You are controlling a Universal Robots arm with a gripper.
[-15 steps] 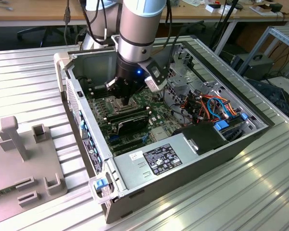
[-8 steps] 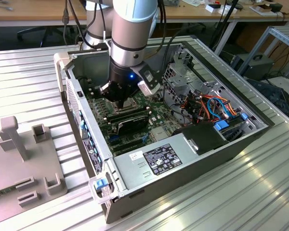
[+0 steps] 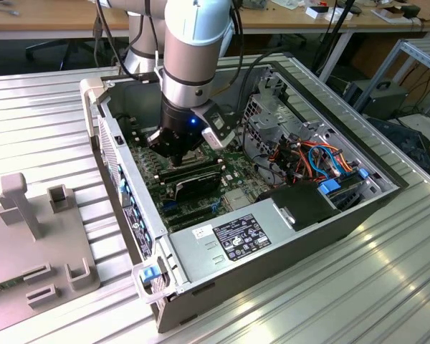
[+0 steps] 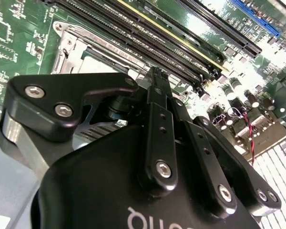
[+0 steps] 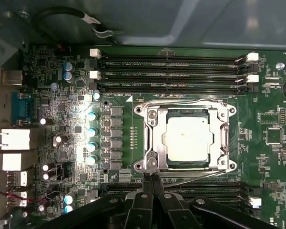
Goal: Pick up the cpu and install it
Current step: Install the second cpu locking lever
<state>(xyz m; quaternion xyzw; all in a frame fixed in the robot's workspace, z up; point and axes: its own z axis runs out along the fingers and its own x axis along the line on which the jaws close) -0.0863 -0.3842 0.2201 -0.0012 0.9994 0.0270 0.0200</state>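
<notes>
Already the cpu (image 5: 188,138) sits in its socket (image 5: 187,171) on the motherboard (image 5: 271,157); tool (image 5: 151,179) fingertips together, empty, at socket's 6 o'clock edge. Install step nearly done; retention frame prob needs closing.

The case (image 3: 287,236) lay open on the desk (image 3: 387,287); inside it, the board (image 3: 147,154) lay flat, with the supply (image 3: 236,240) at the near end and the cables (image 3: 308,158) toward the exterior view's right; the arm (image 3: 193,50) reached down into the case from above; in the first wrist view the cpu (image 5: 187,139) sat in the socket (image 5: 186,138), memory slots (image 5: 171,71) ran along two opposite sides of it, and the gripper (image 5: 153,179) stood just beside the frame's edge; a fixture (image 3: 36,236) stood on the desk at the exterior view's left, apart from the case.
</notes>
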